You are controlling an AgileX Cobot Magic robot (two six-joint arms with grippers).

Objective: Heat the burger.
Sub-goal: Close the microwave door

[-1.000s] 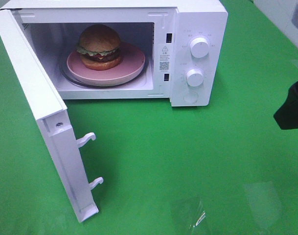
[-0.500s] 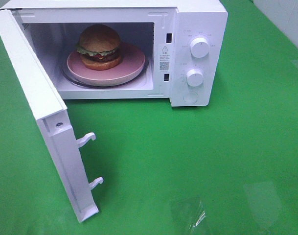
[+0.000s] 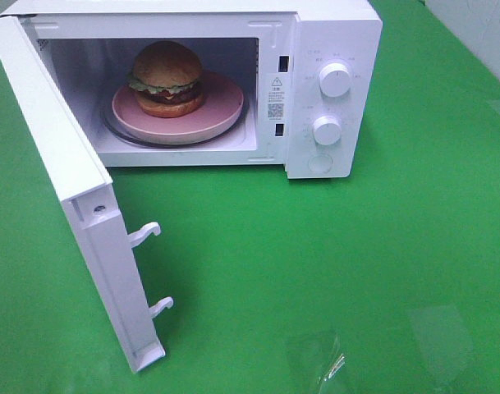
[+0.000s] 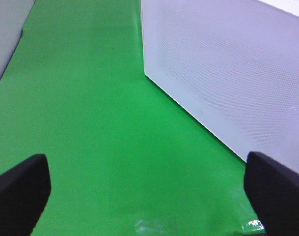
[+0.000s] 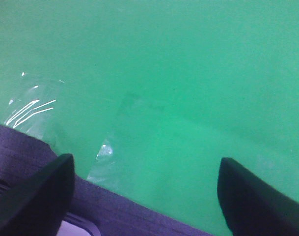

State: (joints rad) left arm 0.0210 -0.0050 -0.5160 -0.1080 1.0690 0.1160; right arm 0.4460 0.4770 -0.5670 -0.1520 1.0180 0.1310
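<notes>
The burger (image 3: 167,78), with its brown bun, green lettuce and dark patty, sits on a pink plate (image 3: 221,107) inside the white microwave (image 3: 332,33). The microwave door (image 3: 77,197) stands wide open to the left. Neither arm shows in the exterior high view. In the left wrist view my left gripper (image 4: 149,189) is open over the green surface, with the outer face of the door (image 4: 228,73) beside it. My right gripper (image 5: 144,191) is open above green cloth, nothing between its fingers.
Two round knobs (image 3: 335,80) and a button are on the microwave's right panel. Two white latch hooks (image 3: 144,234) stick out from the door's edge. Green cloth (image 3: 356,263) covers the table in front. A dark strip (image 5: 21,142) runs along the cloth's edge in the right wrist view.
A dark part of the right arm at the right edge of the exterior high view one second ago has left the view. The burger, plate and door have not moved.
</notes>
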